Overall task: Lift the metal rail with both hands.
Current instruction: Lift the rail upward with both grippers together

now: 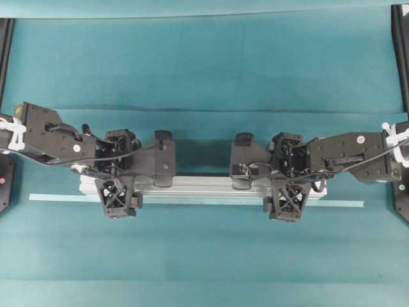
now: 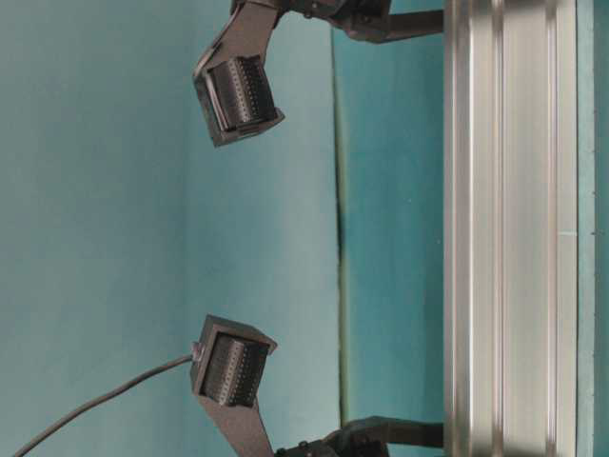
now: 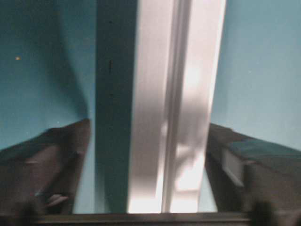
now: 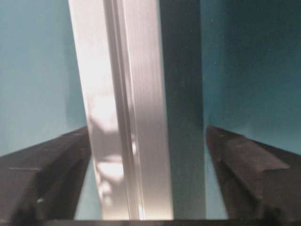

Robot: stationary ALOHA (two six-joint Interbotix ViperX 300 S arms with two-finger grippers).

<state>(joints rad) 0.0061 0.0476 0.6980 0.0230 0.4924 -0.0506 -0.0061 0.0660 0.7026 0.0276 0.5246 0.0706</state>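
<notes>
Both grippers straddling the rail, not yet gripping

I see the metal rail (image 1: 203, 186) flat on the table between spread fingers of left gripper (image 3: 148, 155) and right gripper (image 4: 146, 155); uneven closing could skew it.

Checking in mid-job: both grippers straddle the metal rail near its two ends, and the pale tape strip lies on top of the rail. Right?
Not quite. The pale tape strip lies flat on the teal table alongside the metal rail, not on top of it, as the overhead view shows. The rest holds: the left gripper and right gripper straddle the rail near its ends.
</notes>
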